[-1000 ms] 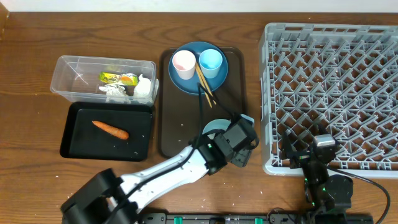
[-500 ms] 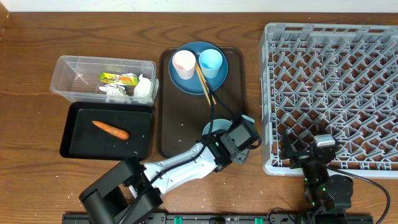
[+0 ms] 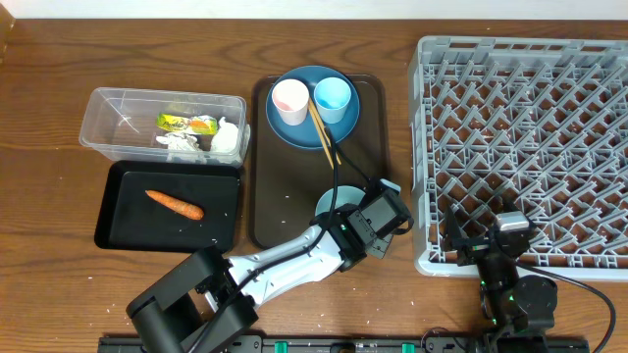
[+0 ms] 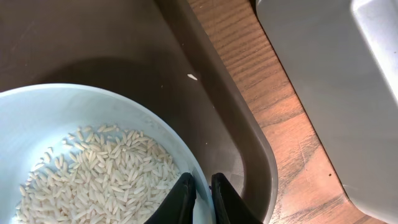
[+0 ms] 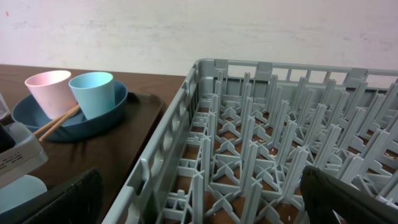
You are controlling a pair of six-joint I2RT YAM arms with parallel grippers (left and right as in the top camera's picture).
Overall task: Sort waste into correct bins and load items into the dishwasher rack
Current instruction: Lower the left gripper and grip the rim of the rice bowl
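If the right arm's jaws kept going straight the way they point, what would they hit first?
Most likely the grey dishwasher rack: the right gripper, jaws wide open, faces straight into its upright pegs. Depth is hard to judge, though.

A brown serving tray [image 3: 285, 196] with rounded corners and a raised rim is seen near the middle of a dark wooden surface [image 3: 59, 284], its long sides running from front to back. The grain of the wood is laid from left to right (plainest in the overhead view). A pale wall [image 5: 186, 25] is seen behind the far edge. A thin black cable [image 3: 587, 283] is looped near the front right corner, and a black rail [image 3: 324, 345] with small green parts is set along the front edge.
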